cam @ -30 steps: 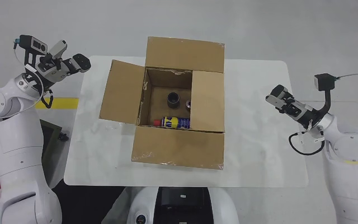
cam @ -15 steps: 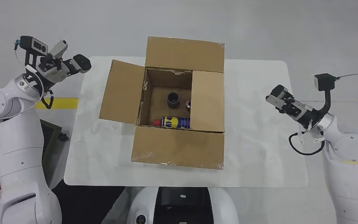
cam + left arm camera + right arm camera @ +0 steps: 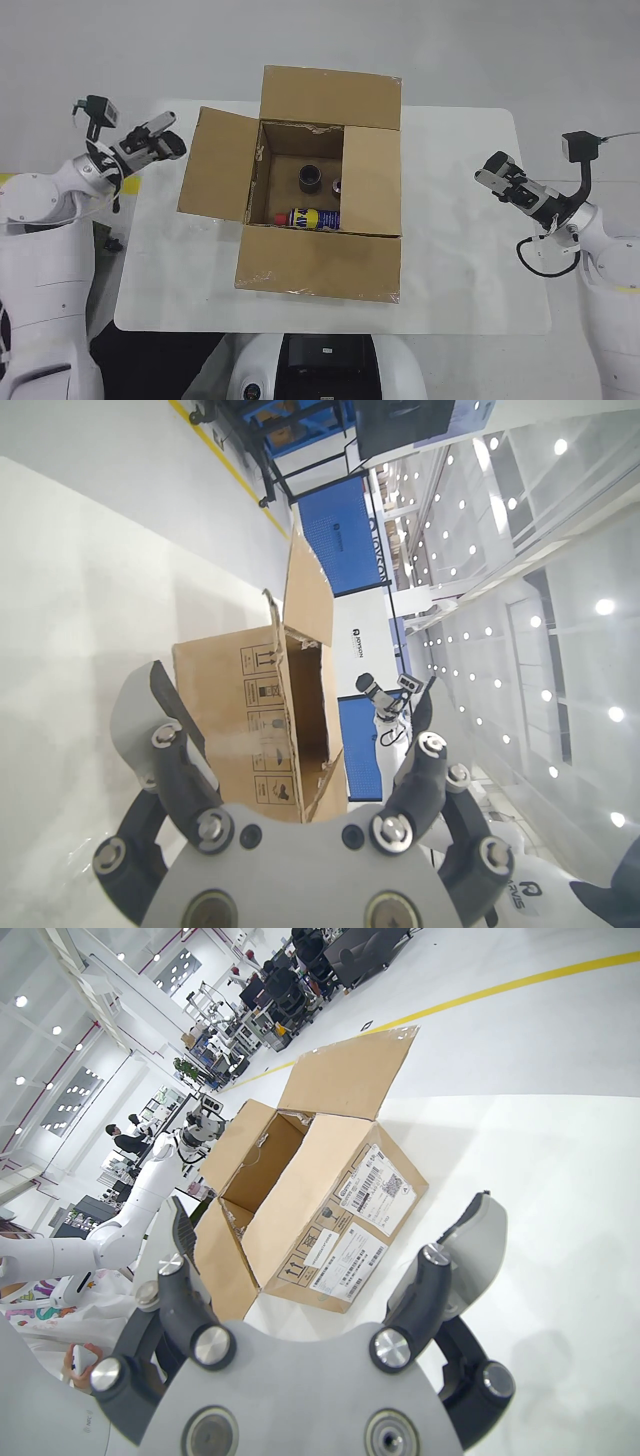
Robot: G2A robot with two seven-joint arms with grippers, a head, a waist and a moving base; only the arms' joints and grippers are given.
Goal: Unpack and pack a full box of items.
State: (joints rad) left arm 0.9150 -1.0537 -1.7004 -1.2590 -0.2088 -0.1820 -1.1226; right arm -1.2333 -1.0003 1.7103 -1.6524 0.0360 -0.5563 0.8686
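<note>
Top view: the open box (image 3: 318,262) sits mid-table (image 3: 460,285) with a can (image 3: 307,217) inside, between the left fingers (image 3: 162,122) and right fingers (image 3: 497,161), both spread wide, empty, well apart from it.

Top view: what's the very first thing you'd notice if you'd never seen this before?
The big brown cardboard box sits in the middle of the white table with its top open. Down inside lie a blue and yellow spray can and a dark round cup-like thing. The left gripper and right gripper hover open on either side, apart from the box.
</note>
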